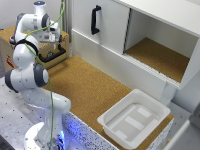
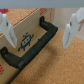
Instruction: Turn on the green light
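We can read no brand or wording; one marking is a dark blue printed figure (image 2: 25, 44) on the side of the cardboard box (image 2: 20, 30), too blurred to make out as letters. A red mark shows on the box's outer face in the exterior view, also unreadable.

The arm (image 1: 30, 75) rises from its base at the near left corner of the cork surface (image 1: 90, 90), folds upward and reaches toward the far left corner, where the claw (image 1: 52, 36) points downward over the box. In the wrist view the claw (image 2: 39, 31) stands open, its two pale fingers (image 2: 74, 29) spread wide and holding nothing.

Between them lies a black handle (image 2: 31, 50), its long axis running diagonally along the box's edge. We cannot make out any green light in either view.
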`<state>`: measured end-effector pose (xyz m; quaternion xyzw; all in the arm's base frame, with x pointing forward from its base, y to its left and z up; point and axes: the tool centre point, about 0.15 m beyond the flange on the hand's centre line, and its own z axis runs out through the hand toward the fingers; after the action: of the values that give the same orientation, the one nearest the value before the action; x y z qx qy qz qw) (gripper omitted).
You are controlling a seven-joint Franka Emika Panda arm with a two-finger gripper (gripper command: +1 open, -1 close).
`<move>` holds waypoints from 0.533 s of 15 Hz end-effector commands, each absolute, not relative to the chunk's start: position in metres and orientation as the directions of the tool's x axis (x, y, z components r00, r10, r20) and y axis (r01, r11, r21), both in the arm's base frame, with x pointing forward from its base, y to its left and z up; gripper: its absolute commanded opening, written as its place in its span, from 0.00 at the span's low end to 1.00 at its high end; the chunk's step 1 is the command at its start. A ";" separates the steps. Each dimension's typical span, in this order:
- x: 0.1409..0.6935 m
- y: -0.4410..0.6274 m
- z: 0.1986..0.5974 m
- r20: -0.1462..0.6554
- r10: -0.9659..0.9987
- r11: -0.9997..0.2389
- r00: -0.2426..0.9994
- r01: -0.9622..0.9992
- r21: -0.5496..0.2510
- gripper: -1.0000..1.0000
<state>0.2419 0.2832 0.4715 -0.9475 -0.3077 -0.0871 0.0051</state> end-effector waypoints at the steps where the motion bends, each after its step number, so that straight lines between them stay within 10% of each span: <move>1: 0.237 0.271 0.460 0.244 0.575 -0.806 0.781 0.592 0.005 1.00; 8: 0.282 0.326 0.456 0.106 0.391 -0.920 0.914 0.391 0.021 1.00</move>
<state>0.2412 0.2821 0.4698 -0.9586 -0.2679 -0.0957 0.0153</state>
